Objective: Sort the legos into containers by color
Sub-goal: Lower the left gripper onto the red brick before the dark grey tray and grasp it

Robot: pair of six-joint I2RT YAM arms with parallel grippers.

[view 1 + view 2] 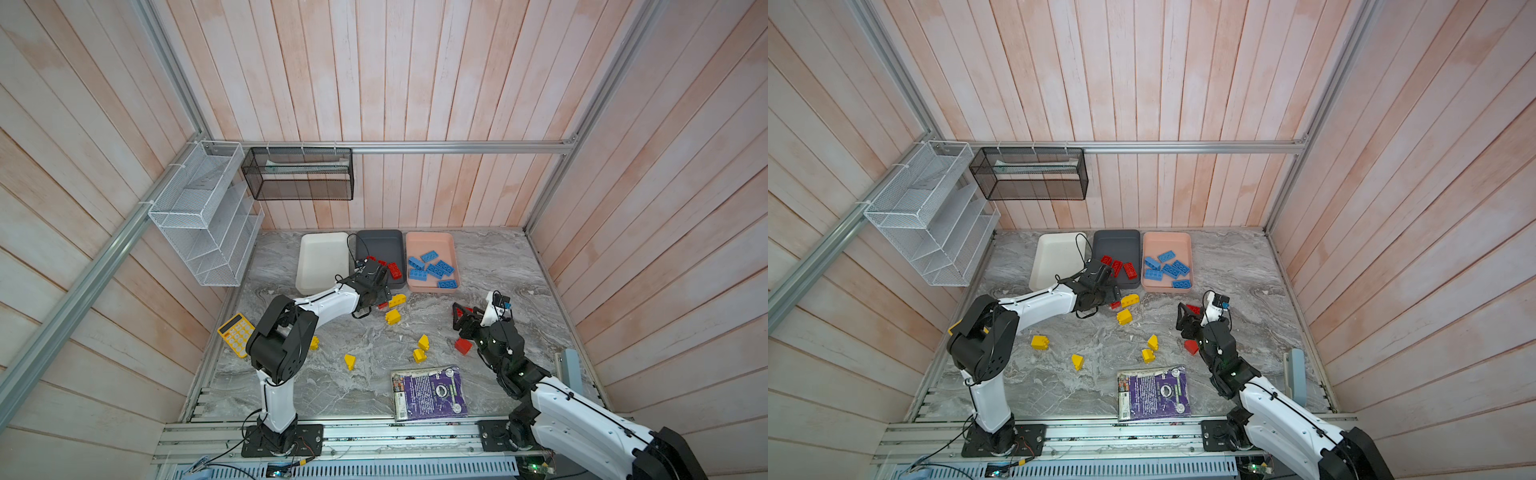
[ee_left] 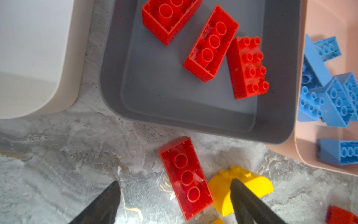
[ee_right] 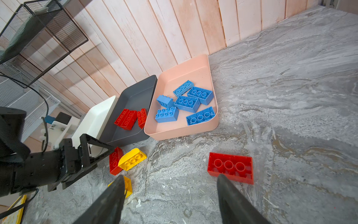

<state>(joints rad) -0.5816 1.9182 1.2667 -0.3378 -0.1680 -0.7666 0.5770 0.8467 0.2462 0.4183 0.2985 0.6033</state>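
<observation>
Three red legos within reach on the bench (image 2: 58,155). Left jaws open, straddling the upside-down red brick (image 2: 185,178) just short of the dark grey tray (image 2: 111,77). Right jaws open, second red brick (image 3: 230,167) just ahead. Likely light, rigid, slick, so pinch the long sides. Yellow rounded brick (image 2: 219,197) butts the left one, under one jaw tip.

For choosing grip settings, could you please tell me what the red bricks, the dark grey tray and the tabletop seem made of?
Red bricks: hard moulded plastic, glossy; crisp studs, hollow tubes underneath. Dark grey tray: likely plastic, matte; smooth rounded corners. Tabletop: grey veined marble look; real stone or printed laminate, I cannot tell.
</observation>
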